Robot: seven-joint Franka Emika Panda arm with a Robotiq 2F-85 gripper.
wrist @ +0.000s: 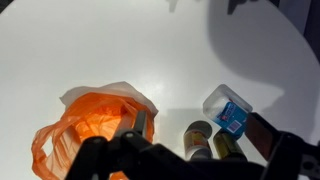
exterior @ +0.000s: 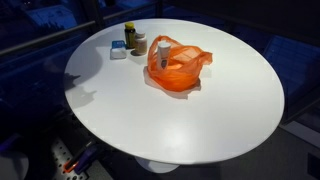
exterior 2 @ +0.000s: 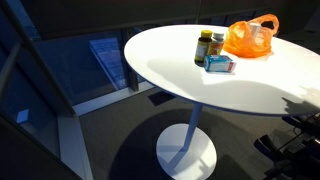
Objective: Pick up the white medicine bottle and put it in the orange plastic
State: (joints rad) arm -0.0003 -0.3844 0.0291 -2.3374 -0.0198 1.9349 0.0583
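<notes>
The orange plastic bag [exterior: 178,68] lies on the round white table [exterior: 200,120]; it also shows in the other exterior view [exterior 2: 250,38] and in the wrist view [wrist: 85,130]. A white bottle with a white cap [exterior: 163,47] stands in the bag's mouth. I cannot make it out in the wrist view. My gripper [wrist: 200,132] hangs high above the table, open and empty. One finger shows over the bag's edge and the other beside a blue and white box. The gripper shows in neither exterior view.
Two bottles [wrist: 197,137] [wrist: 226,147] and a blue and white box [wrist: 229,109] stand beside the bag, also seen in both exterior views [exterior: 134,40] [exterior 2: 211,46]. The table edge drops to a dark floor. Robot base parts [exterior 2: 290,135] sit low beside the table.
</notes>
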